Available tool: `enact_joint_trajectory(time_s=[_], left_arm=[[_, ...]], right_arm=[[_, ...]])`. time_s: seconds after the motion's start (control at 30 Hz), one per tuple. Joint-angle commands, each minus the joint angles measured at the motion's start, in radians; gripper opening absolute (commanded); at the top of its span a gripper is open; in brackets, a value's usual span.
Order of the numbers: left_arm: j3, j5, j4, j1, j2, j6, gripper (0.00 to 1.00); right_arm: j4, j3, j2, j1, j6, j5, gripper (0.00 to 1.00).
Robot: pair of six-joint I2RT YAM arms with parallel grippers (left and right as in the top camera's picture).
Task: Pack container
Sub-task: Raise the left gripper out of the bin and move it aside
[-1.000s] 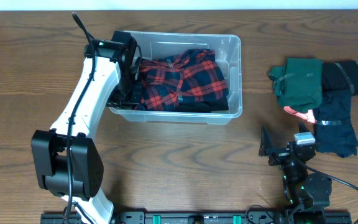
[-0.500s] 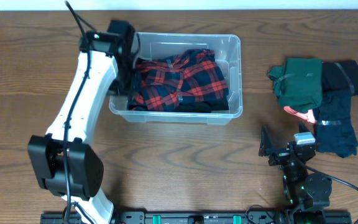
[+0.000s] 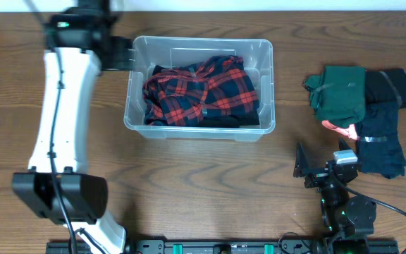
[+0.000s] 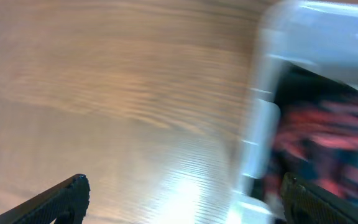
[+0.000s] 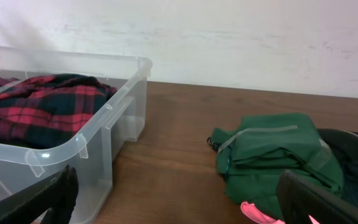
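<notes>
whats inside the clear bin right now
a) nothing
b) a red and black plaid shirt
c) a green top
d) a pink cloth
b: a red and black plaid shirt lies inside the bin, while the green garment sits outside it, off to the right.

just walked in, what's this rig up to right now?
Two arms are packing clothes into a clear rectangular plastic container. A red-and-black plaid shirt already lies inside it. The left end effector is open and empty, just outside the container's left end. The right end effector is open too, holding nothing, low near the front of the wooden table, beside the unpacked pile: a folded dark green garment, black garments and a small pink piece.
</notes>
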Motion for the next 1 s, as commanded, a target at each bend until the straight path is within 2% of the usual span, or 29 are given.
enact_joint_trajectory(time_s=[0.0, 0.2, 0.37, 0.97], left_arm=[[0.014, -0.030, 0.003, 0.132, -0.008, -0.089, 0.98], [0.014, 0.080, 0.025, 0.335, -0.008, -0.109, 0.98], [0.014, 0.095, 0.023, 0.424, -0.007, -0.109, 0.98], [0.014, 0.094, 0.021, 0.454, -0.007, -0.108, 0.98]], right_arm=[[-0.002, -0.003, -0.008, -0.010, 0.003, -0.004, 0.99], [-0.002, -0.003, -0.008, -0.010, 0.003, -0.004, 0.99], [-0.002, -0.003, -0.008, -0.010, 0.003, -0.004, 0.99], [0.013, -0.003, -0.007, -0.010, 0.003, -0.004, 0.99]])
